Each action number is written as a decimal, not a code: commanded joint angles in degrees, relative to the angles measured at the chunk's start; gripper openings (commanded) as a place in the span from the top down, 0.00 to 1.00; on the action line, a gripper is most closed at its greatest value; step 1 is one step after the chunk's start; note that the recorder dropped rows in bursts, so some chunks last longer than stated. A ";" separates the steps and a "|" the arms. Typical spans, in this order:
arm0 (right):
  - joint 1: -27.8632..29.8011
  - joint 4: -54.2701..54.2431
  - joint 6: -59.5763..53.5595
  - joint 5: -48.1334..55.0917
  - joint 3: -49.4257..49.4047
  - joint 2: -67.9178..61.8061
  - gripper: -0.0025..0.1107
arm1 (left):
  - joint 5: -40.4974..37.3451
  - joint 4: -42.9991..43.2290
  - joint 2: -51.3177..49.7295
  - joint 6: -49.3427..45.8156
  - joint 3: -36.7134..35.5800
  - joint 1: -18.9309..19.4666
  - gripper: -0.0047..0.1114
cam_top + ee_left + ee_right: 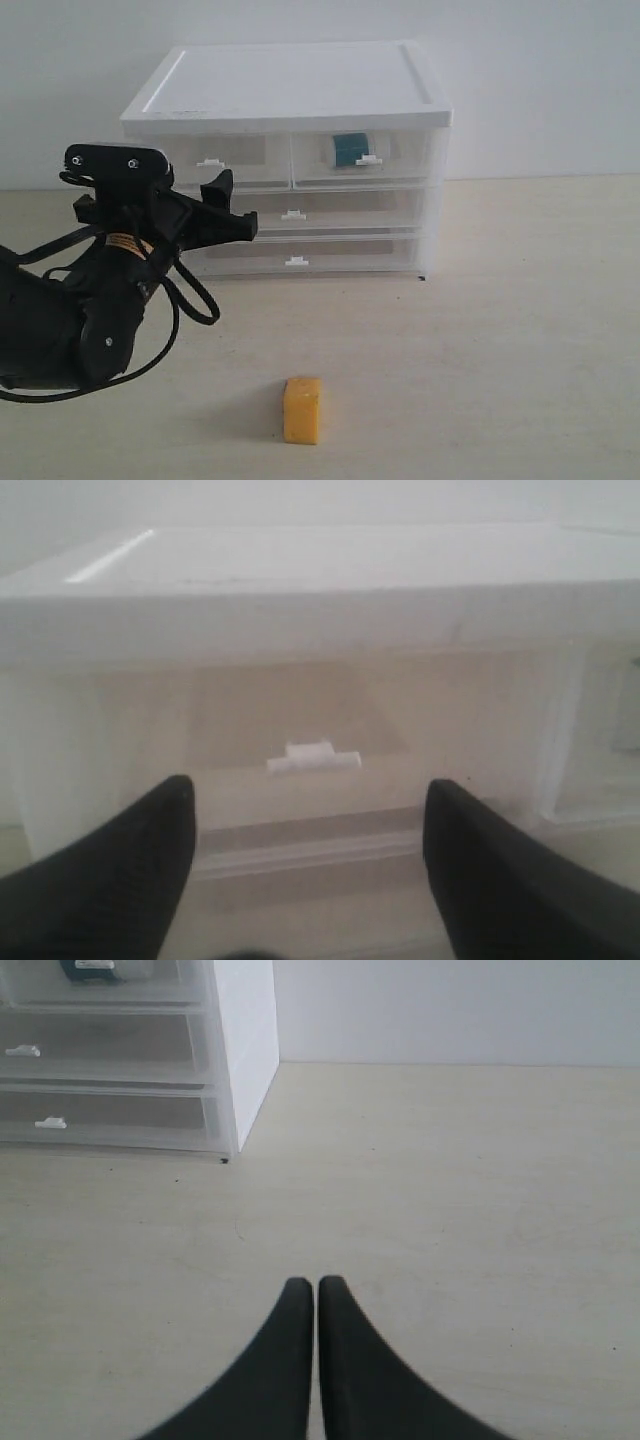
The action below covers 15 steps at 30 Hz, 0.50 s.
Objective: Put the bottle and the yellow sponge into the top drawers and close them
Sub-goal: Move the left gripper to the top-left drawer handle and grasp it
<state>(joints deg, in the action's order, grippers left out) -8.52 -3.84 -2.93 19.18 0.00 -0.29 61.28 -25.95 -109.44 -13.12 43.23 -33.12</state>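
Observation:
The teal bottle [350, 148] lies inside the right top drawer [400, 155], which looks shut; a sliver of the bottle [90, 968] also shows in the right wrist view. Alone on the table near the front edge stands the yellow sponge [302, 409]. My left gripper [235, 205] is open and empty, just in front of the left top drawer [245, 152]. In the left wrist view that gripper [310, 800] points at the drawer's white tab handle [313, 757], a little short of it. My right gripper [316, 1285] is shut on nothing, high over bare table to the right of the cabinet, out of the exterior view.
The white-topped cabinet [290, 80] stands at the back against the wall. Its two full-width drawers [330, 215] below are shut. The left arm's black body and cables [90, 310] fill the left foreground, left of the sponge.

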 commanded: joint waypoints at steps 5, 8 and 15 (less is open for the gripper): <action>0.02 0.18 -0.43 -0.15 0.00 0.29 0.98 | 6.52 -1.34 -3.83 0.59 1.69 -0.28 0.43; 0.02 0.18 -0.43 -0.15 0.00 0.29 0.98 | 8.68 -1.33 -3.85 0.73 1.80 -0.28 0.43; 0.02 0.18 -0.43 -0.15 0.00 0.29 0.98 | 8.55 -1.21 -3.85 0.73 3.73 -0.28 0.43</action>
<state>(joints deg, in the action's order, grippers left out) -8.52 -3.84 -2.93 19.18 0.00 -0.29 69.00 -26.81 -113.26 -12.76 46.04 -33.12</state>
